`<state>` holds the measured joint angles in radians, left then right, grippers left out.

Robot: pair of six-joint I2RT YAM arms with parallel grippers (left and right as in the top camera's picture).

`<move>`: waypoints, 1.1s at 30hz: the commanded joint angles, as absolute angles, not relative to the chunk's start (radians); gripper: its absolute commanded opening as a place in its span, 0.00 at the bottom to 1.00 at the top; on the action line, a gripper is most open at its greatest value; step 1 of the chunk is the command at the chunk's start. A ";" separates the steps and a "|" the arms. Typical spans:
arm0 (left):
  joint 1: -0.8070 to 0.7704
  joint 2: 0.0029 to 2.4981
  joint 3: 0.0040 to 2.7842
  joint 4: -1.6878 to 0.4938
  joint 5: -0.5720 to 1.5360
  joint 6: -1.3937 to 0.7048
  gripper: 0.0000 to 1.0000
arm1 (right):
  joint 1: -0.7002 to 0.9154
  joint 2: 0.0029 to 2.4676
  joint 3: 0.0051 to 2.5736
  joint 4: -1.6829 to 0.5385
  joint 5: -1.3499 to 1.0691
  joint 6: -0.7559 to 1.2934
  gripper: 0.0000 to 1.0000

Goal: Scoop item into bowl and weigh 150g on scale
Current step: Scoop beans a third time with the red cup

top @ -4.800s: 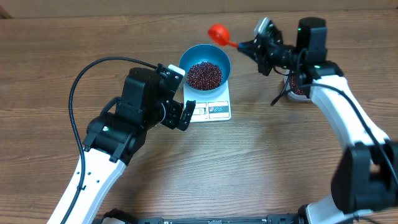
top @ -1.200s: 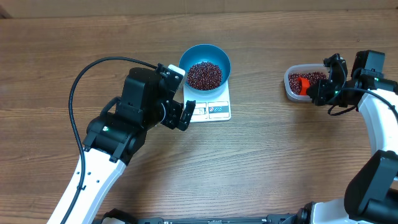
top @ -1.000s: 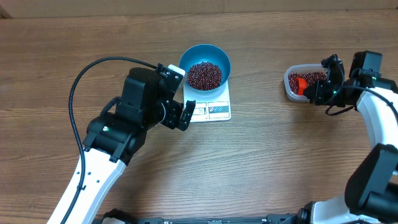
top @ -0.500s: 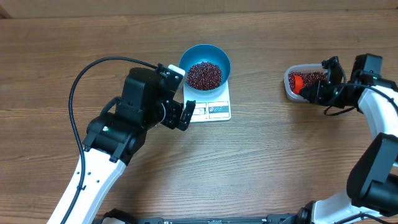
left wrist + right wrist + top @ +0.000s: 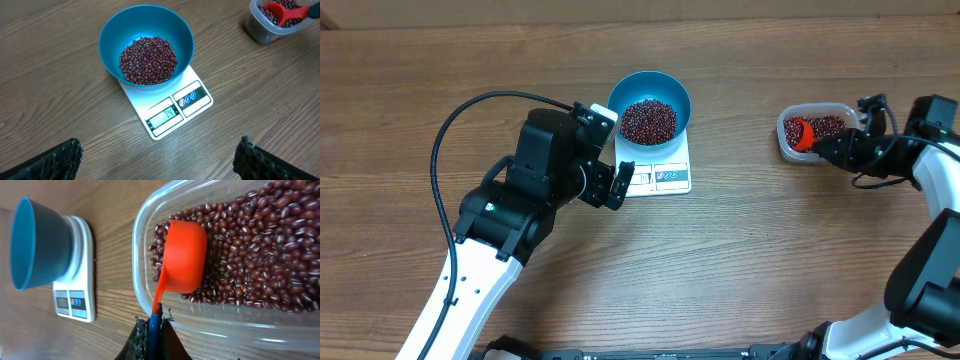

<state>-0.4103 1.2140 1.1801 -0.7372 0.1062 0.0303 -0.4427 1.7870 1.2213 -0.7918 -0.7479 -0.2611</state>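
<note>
The wooden table (image 5: 770, 270) fills every view. In the overhead view the right arm is cut off by the right edge of the frame. At the upper right, the clear tub (image 5: 140, 245) is partly covered by that arm's wrist, and in the left wrist view the top right corner crops it.

The white scale (image 5: 175, 107) sits at upper centre, and the blue bowl (image 5: 185, 40) on it hides its far half. The display digits are too small to read surely.

The left gripper (image 5: 618, 186) hangs just beside the scale's near left corner. Its jaws are spread wide with nothing between them, and only their dark tips show in its own camera.

The right gripper (image 5: 154, 332) is clamped tight on the handle of the orange scoop (image 5: 182, 255), hiding the handle's end. The cup lies on its side on the tub's beans (image 5: 260, 255). A heap of beans (image 5: 148, 59) lies in the bowl.
</note>
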 commanded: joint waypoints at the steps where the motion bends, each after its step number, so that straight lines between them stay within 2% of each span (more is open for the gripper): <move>1: -0.406 1.223 1.180 -0.737 0.123 0.049 1.00 | -0.479 1.790 1.211 -0.786 -0.871 -0.258 0.04; 14: -0.406 1.223 1.180 -0.737 0.123 0.049 1.00 | -0.574 1.790 1.211 -0.783 -0.948 -0.253 0.04; 33: -0.406 1.223 1.180 -0.737 0.123 0.049 1.00 | -0.611 1.790 1.211 -0.795 -1.164 -0.253 0.04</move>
<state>-0.4107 1.2140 1.1801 -0.7372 0.1059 0.0303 -0.6079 1.7901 1.2209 -0.7975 -1.0683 -0.2550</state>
